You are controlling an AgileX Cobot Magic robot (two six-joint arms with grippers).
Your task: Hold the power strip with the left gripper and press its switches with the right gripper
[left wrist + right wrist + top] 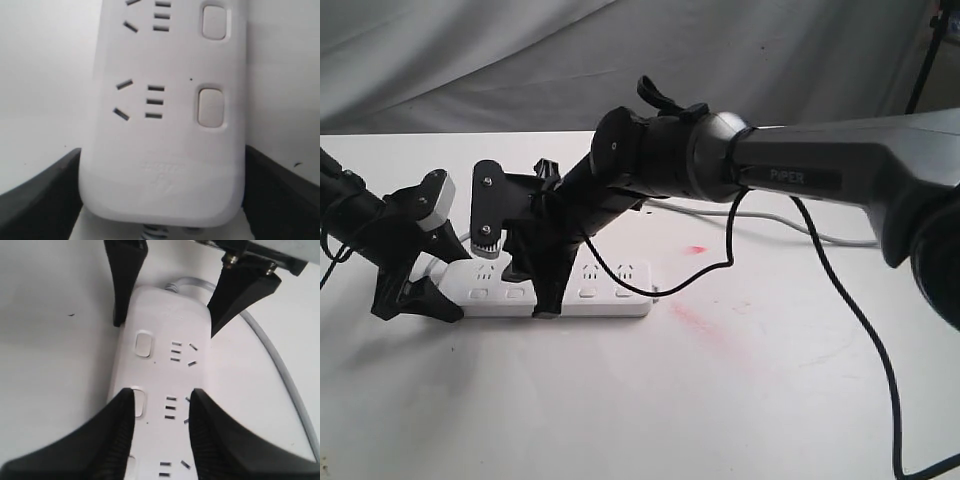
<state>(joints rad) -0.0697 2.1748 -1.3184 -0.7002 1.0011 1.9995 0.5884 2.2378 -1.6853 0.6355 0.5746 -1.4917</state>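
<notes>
The power strip [615, 290] lies flat on the white desk [770, 400], left of the middle in the exterior view. Its length runs parallel to the desk's far edge, well in from it. The left gripper [161, 155] brackets the end where the light grey cord [280, 370] leaves. Its black fingers [40, 200] lie against both long sides, so it seems to pinch the strip across its width. The right gripper [161, 395] reaches across and hangs over the strip with its fingers [100, 440] spread and nothing between them. One fingertip sits at the edge of the second of the switches [143, 344], though I cannot tell whether it touches. The main risk is a miss: a spread gripper offers two tips, and the one nearer the button row may land half on the casing and push without a click. A push along that edge could also tip or swivel the strip, since it is held at one end only and smooth plastic may slip. The other tip might catch a socket slot [170, 408]. The arm's black cable [720, 262] droops across the strip's free end and could drag it.
</notes>
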